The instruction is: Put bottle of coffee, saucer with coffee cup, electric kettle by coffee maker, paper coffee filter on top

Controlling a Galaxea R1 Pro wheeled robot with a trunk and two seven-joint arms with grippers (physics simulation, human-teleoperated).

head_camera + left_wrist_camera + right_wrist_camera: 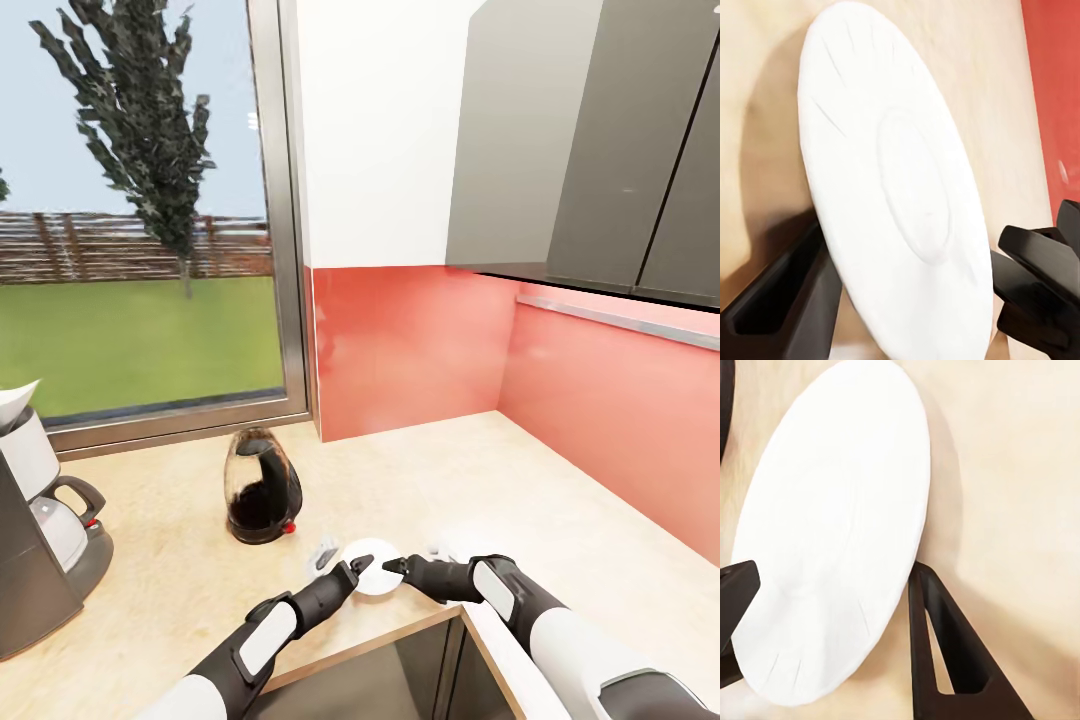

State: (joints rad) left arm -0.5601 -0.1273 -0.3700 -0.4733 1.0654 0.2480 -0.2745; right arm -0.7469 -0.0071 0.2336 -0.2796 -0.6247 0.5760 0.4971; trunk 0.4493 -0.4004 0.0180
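saucer (372, 570) on worktop (560, 500) just beside electric kettle (262, 487) | both pincers, left (360, 566) and right (392, 568), straddle its rim, grip unclear | you should lift level, both pincers together

Your left end effector (362, 567) and right end effector (393, 567) meet tip to tip over saucer (372, 570), forearms converging from either side, low over surface edge. Left wrist view: your left fingers (784, 300) straddle saucer rim, one each side. Right wrist view: your right fingers (945, 652) likewise spread astride rim, not closed.
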